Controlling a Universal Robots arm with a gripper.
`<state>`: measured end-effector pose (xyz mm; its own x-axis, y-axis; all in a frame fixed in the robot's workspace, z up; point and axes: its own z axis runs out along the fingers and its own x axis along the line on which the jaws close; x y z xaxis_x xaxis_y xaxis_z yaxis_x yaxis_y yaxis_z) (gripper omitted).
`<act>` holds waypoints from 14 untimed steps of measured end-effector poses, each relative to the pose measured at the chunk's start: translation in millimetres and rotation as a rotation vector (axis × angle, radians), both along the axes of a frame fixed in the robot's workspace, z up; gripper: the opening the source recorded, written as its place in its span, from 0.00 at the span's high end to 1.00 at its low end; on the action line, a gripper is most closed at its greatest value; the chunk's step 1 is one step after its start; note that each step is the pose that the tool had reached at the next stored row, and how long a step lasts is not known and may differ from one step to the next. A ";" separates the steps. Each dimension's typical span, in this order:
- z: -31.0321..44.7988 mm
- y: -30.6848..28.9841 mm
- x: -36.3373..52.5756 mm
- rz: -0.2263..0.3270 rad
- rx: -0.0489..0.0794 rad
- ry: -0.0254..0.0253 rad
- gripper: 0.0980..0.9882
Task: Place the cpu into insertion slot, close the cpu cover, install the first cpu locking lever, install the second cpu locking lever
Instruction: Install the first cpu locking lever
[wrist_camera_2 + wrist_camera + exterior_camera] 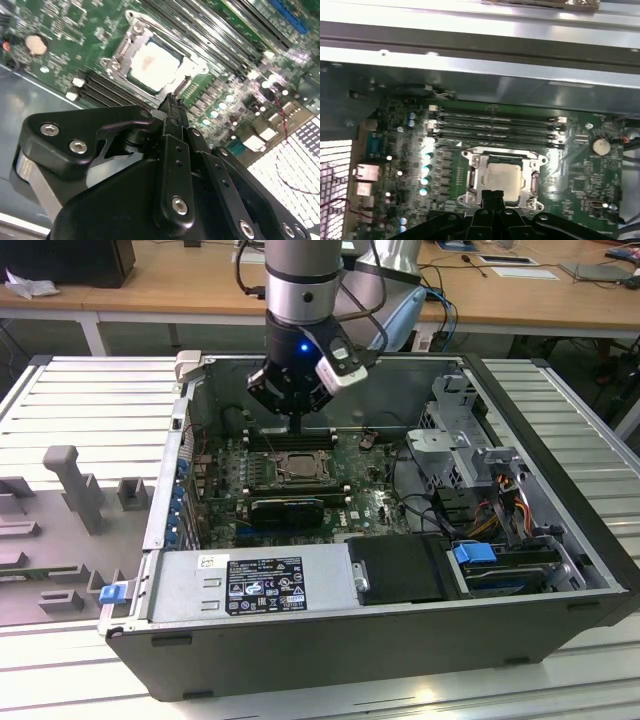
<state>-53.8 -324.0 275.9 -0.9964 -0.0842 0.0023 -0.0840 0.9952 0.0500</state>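
The cpu (152,65) (502,177) lies flat in the insertion slot (300,466) on the green board, pale and square. The grey metal cpu cover (125,50) (476,167) lies down around it, framing the chip. My gripper (298,426) (172,106) (492,196) hangs just above the board at the socket's edge, on the side of the long memory slots. Its two black fingers are pressed together, shut, with nothing between them. How the locking levers stand I cannot tell.
Long black memory slots (495,125) run beside the socket. A coin battery (601,146) sits on the board. The case holds a power supply (250,585), a grey drive cage (455,430) and loose cables (500,510). The case walls (170,470) close in around the board.
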 end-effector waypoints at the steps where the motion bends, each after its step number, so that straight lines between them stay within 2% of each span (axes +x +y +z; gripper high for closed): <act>1: -0.3 0.0 -7.3 0.000 0.000 -0.0006 0.99; 5: -2.1 0.0 -25.5 0.000 0.000 -0.0033 0.99; 6: -4.5 0.1 -31.9 0.000 0.000 -0.0045 0.99; 9: -9.2 0.1 -43.3 0.001 0.000 -0.0049 0.99; 14: -14.4 2.5 -52.3 -0.028 0.004 -0.0050 0.99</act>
